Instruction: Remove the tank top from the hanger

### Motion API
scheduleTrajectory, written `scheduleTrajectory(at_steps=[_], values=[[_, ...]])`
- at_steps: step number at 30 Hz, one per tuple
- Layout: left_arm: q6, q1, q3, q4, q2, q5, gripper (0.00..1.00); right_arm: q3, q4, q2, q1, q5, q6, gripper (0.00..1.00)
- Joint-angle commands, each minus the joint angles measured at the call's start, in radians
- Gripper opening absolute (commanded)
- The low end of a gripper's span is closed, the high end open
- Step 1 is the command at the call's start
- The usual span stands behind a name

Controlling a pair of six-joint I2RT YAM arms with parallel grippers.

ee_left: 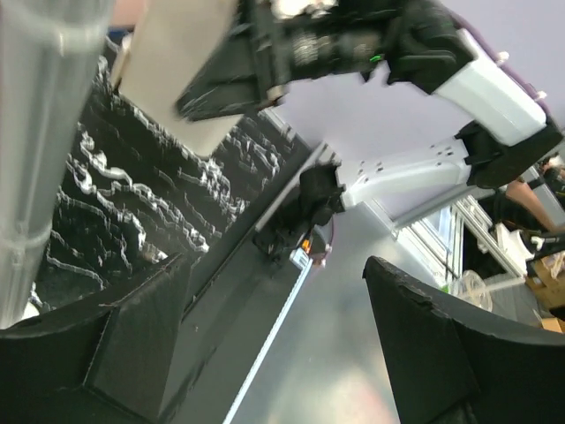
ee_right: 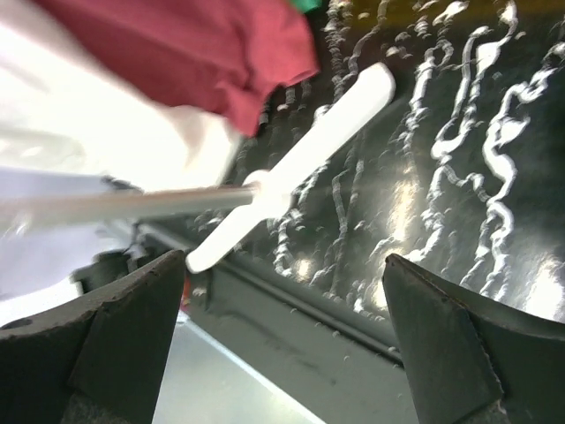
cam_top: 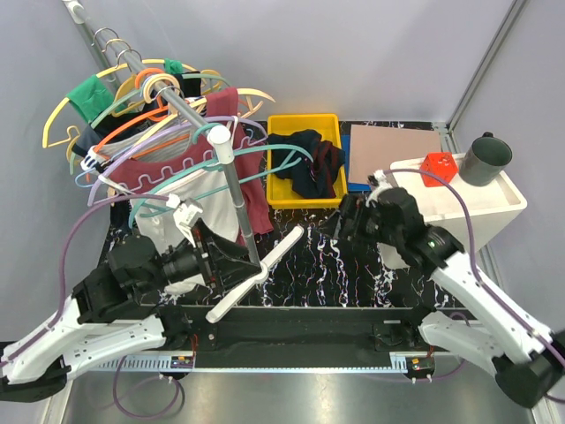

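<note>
Right gripper (ee_right: 282, 349) and left gripper (ee_left: 274, 353) both gape, empty. Dark navy cloth tank top with maroon trim (cam_top: 311, 168), heaped in the yellow plastic bin (cam_top: 305, 118), looks limp and light; I'd pinch a bunched fold.

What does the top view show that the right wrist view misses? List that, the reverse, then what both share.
Only top: the yellow bin holding the tank top, and the gray cup. Only right wrist: its own jaws, wide apart with nothing between. Both: the maroon shirt, the white rack foot, the marbled table.
</note>
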Motion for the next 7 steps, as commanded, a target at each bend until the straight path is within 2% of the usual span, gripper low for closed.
scheduleTrajectory(at_steps=[1, 7], values=[[-0.038, -0.003, -0.086, 0.093, -0.064, 0.072, 0.86, -0.085, 0.096, -0.171, 0.01, -0.06, 0.109, 1.0], [-0.167, -0.003, -0.327, 0.281, -0.162, 0.155, 0.87, -0.225, 0.207, -0.323, 0.012, -0.183, 0.235, 1.0]])
